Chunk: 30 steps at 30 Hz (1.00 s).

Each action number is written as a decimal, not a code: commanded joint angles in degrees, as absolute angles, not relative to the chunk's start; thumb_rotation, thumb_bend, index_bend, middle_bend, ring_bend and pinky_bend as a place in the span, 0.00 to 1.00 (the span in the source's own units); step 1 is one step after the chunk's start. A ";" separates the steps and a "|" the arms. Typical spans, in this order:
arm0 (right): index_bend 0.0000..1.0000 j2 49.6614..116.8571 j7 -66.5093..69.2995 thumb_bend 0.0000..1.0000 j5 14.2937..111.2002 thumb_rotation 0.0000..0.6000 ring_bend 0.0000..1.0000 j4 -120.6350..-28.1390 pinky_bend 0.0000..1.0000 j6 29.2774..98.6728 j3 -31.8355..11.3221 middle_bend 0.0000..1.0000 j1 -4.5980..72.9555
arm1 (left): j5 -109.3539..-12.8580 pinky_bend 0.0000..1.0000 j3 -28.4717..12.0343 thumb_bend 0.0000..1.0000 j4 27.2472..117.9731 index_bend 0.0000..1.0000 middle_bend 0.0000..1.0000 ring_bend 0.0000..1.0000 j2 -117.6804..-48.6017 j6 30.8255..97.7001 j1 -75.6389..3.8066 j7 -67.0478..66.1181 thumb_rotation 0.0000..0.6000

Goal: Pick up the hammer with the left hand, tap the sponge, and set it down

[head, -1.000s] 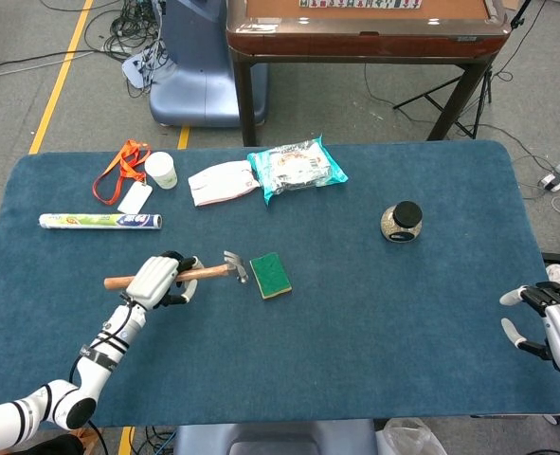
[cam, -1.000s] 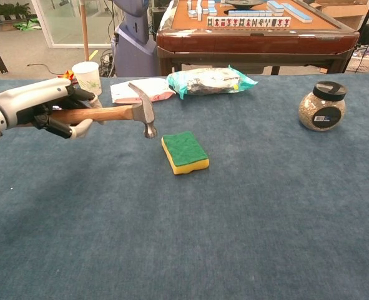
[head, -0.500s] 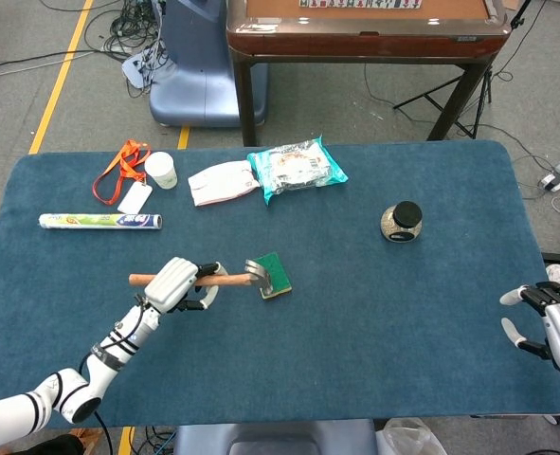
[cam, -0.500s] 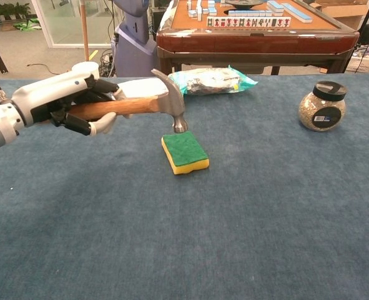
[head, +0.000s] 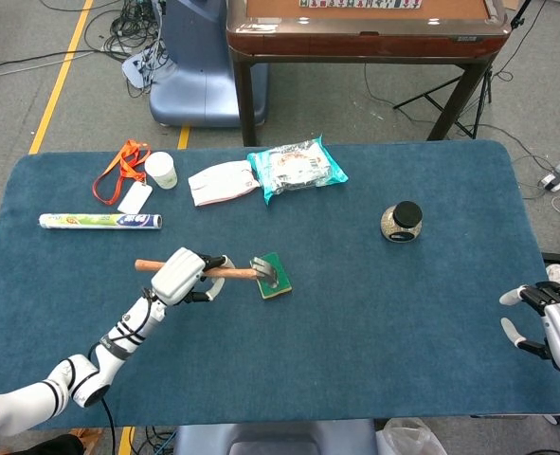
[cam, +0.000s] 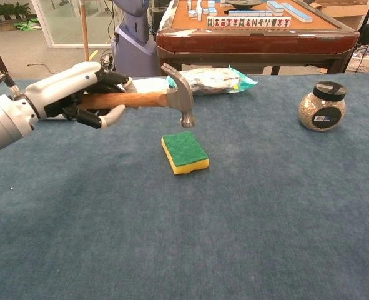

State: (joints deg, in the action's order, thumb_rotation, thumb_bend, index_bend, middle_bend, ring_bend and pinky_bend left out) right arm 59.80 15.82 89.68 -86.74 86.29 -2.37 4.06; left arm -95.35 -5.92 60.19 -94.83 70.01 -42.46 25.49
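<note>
Change: over the last second the left hand (cam: pixel 78 94) carried the wooden-handled steel claw hammer (cam: pixel 148 100) rightward and lifted it, so its head now hangs above the green-and-yellow sponge (cam: pixel 184 152).
Meaning: the tap looks imminent; set-down remains.
Left hand: clenched around the hammer handle.
Right hand (head: pixel 548 324): empty, fingers spread, at the blue cloth-covered table's (head: pixel 431 313) right edge.
Counts: one hammer, one sponge, one black-lidded glass jar (cam: pixel 322 106), one white paper cup (head: pixel 161 171).
</note>
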 commanded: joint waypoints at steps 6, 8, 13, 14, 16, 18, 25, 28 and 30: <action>0.46 59.80 15.87 0.32 89.64 1.00 0.39 -86.75 0.26 86.23 -2.38 0.45 4.08 | -96.01 0.86 -4.97 0.68 52.29 0.79 0.85 0.69 -98.16 69.84 -44.42 22.28 1.00; 0.46 59.79 15.87 0.32 89.57 1.00 0.39 -86.74 0.26 86.24 -2.42 0.45 4.07 | -96.01 0.86 -4.66 0.68 50.28 0.79 0.85 0.69 -98.88 69.59 -44.74 21.48 1.00; 0.46 59.80 15.90 0.32 89.46 1.00 0.39 -86.71 0.26 86.11 -2.44 0.45 4.12 | -95.21 0.86 -4.82 0.68 46.94 0.79 0.85 0.69 -100.42 69.91 -45.20 22.54 1.00; 0.46 59.81 15.89 0.32 89.45 1.00 0.39 -86.71 0.26 86.10 -2.45 0.45 4.12 | -95.14 0.86 -4.87 0.68 46.36 0.79 0.85 0.69 -100.69 70.14 -45.29 22.85 1.00; 0.46 59.83 15.85 0.32 89.41 1.00 0.39 -86.71 0.26 86.05 -2.46 0.45 4.15 | -95.01 0.86 -4.91 0.68 44.97 0.79 0.85 0.69 -101.26 70.52 -45.51 23.07 1.00; 0.46 59.84 15.76 0.32 89.35 1.00 0.39 -86.73 0.26 85.95 -2.47 0.45 4.18 | -94.14 0.86 -5.19 0.68 45.02 0.79 0.85 0.69 -101.52 69.92 -45.65 24.25 1.00; 0.46 59.87 15.62 0.32 89.21 1.00 0.39 -86.82 0.26 85.83 -2.53 0.45 4.23 | -91.85 0.86 -6.35 0.68 47.17 0.79 0.85 0.69 -101.76 68.96 -46.08 24.86 1.00; 0.46 59.88 15.62 0.32 89.18 1.00 0.39 -86.81 0.26 85.84 -2.55 0.45 4.22 | -92.33 0.86 -5.79 0.68 46.12 0.79 0.85 0.69 -102.63 69.14 -46.37 22.73 1.00; 0.46 59.88 15.60 0.32 89.15 1.00 0.39 -86.81 0.26 85.80 -2.56 0.45 4.24 | -92.78 0.86 -5.17 0.68 45.03 0.79 0.85 0.69 -103.40 69.01 -46.62 21.40 1.00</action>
